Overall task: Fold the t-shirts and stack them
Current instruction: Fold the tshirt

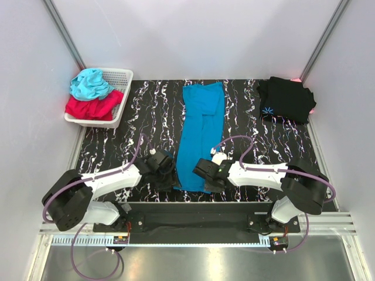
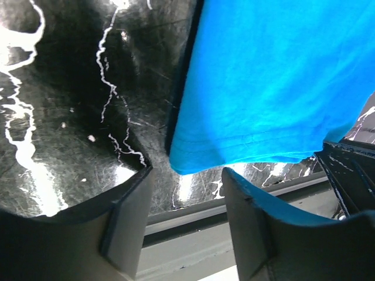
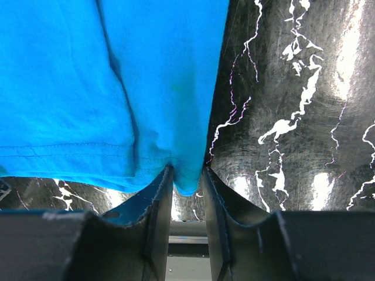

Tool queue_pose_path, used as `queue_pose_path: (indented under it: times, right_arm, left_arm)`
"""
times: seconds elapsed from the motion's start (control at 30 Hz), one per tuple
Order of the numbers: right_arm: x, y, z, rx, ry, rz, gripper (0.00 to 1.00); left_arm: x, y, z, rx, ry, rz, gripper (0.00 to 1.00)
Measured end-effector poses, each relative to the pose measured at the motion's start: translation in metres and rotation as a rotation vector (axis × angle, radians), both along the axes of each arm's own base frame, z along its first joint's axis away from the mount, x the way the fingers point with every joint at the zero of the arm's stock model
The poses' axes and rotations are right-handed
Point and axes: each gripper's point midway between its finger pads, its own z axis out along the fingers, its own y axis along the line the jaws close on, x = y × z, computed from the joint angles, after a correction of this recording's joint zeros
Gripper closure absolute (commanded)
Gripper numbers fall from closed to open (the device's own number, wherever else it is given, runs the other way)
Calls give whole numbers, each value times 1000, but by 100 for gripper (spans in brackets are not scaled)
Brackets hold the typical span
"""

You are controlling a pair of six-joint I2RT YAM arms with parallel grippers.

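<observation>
**Top external view.** The blue t-shirt (image 1: 199,134) lies as a long, narrow strip down the middle of the tabletop (image 1: 146,117). It runs from the far edge to just short of the near edge, so the lengthwise fold looks done. The step in hand seems to be the crosswise fold. The left gripper (image 1: 166,173) and the right gripper (image 1: 206,174) sit at the two near corners of the strip. The black t-shirt (image 1: 286,98) lies folded in the far right corner, and a small pale starburst print shows on it. A white basket (image 1: 126,88) with pale-blue and red cloth stands in the far left corner.

**Left wrist view.** The jaws stand well apart and hold nothing. The strip's near hem corner lies flat on the tabletop just ahead of the gap, not yet between the fingers (image 2: 126,216). This arm probably has to reach a little further forward and close on the hem.

**Right wrist view.** The jaws are drawn close together, and the tip of the hem corner hangs between them. The cloth is not yet pinched. Once both corners are held, the next move would be to lift them together and carry the near hem towards the far edge, keeping the strip square.

No brand, label or readable writing shows in any view.
</observation>
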Motion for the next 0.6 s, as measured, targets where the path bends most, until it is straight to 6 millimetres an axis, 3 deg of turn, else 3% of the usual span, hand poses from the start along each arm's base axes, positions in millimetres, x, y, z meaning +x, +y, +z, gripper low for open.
queue_pose_path:
  times: [0.5,0.53,0.6]
  right_arm:
    - [1,1,0,7,-3,-1,64]
    - [1,1,0,7,-3,-1,64]
    - [1,1,0,7,-3,-1,65]
  left_arm:
    - [22,-6,2,56,-59,-11,38]
    - [22,-6,1,57,-60,-14,40]
    - [22,-6,1,60,-58,-15,53]
